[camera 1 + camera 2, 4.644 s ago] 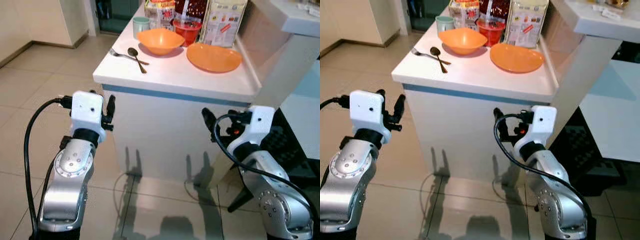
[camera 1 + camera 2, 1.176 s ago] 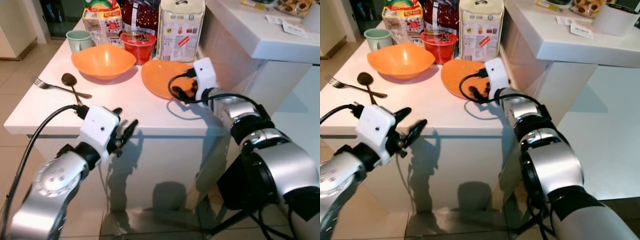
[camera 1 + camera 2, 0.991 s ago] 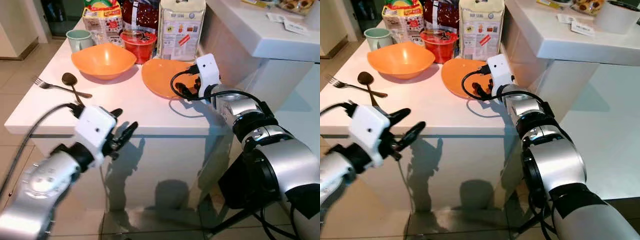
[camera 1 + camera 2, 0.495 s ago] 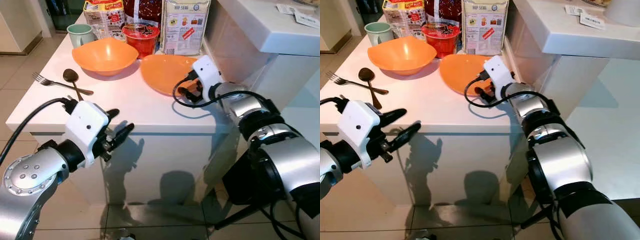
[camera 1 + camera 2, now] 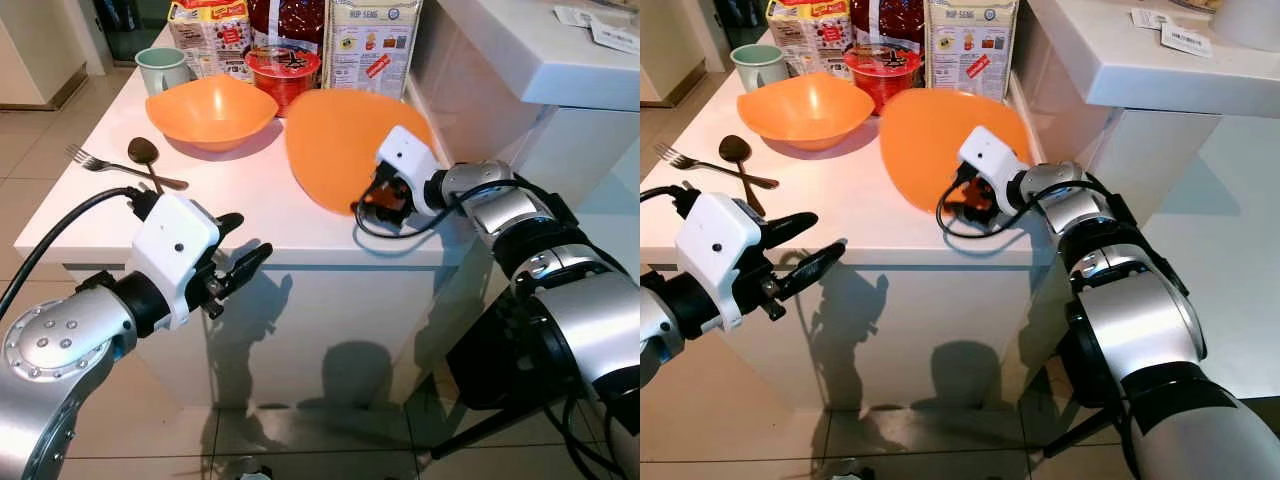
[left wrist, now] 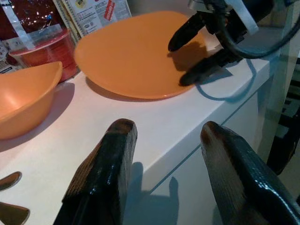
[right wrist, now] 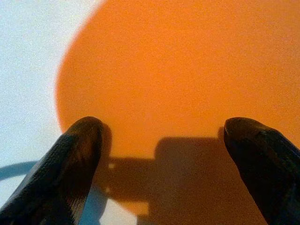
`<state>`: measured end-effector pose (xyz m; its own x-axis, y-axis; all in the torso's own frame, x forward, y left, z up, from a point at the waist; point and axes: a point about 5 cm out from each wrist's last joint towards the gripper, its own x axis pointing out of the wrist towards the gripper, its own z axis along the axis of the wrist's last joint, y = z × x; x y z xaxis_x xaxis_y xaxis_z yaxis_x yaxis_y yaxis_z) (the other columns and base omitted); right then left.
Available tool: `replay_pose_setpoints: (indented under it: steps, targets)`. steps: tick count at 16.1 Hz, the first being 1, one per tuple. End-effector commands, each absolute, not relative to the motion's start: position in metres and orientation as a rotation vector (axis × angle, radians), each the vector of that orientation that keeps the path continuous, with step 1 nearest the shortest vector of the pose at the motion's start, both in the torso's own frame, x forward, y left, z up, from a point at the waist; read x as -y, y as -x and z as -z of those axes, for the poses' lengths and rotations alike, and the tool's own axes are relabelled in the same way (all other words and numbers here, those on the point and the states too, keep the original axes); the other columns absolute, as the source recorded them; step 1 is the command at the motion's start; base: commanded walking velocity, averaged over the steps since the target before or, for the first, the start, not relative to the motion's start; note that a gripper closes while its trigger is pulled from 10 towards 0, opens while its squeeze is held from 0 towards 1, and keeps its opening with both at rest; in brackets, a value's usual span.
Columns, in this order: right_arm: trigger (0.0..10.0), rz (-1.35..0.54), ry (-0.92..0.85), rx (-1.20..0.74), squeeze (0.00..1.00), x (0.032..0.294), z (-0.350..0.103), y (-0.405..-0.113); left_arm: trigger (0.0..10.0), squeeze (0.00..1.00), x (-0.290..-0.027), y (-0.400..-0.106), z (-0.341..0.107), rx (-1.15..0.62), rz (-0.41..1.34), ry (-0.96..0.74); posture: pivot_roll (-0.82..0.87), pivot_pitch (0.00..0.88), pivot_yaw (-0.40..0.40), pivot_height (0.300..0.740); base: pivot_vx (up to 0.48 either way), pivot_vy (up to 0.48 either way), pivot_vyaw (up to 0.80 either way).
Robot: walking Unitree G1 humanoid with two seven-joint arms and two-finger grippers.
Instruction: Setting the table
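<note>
An orange plate (image 5: 340, 140) stands tipped on the white table (image 5: 120, 220). Its far rim is raised and its face is turned toward me. My right gripper (image 5: 376, 200) is at the plate's near rim, open, with both fingers spread across the plate's face (image 7: 178, 70). My left gripper (image 5: 240, 262) is open, empty, and hangs just in front of the table's near edge, higher than the tabletop. An orange bowl (image 5: 210, 105) sits to the left of the plate. A fork (image 5: 85, 157) and a spoon (image 5: 145, 160) lie at the table's left side.
A red cup (image 5: 283, 68), a green mug (image 5: 160, 68), a carton (image 5: 370, 40) and food bags line the table's far edge. A taller white counter (image 5: 520, 70) rises along the right, close behind my right arm. Tiled floor lies to the left.
The plate's far rim has risen, so it now tilts toward me, and my right gripper has drawn slightly nearer along its front rim. Earlier I came up to the table.
</note>
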<state>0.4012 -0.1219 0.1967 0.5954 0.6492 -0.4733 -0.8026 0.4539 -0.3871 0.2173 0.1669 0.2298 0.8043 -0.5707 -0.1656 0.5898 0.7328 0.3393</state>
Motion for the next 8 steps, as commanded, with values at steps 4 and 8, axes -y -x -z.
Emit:
replay_pose_setpoints:
  steps: [4,8]
  targets:
    - [10.0,-1.137,0.694,-0.296,0.00,0.123,-0.199,-0.391,10.0,0.00,-0.162,-0.223,-0.233,-0.023,0.673,-0.389,0.18,0.024,-0.048,0.740,0.000,0.000,0.00]
    - [10.0,-1.287,0.605,-0.240,0.00,0.118,-0.210,-0.386,10.0,0.00,-0.158,-0.224,-0.233,-0.008,0.685,-0.383,0.17,0.000,-0.053,0.740,0.000,0.000,0.00]
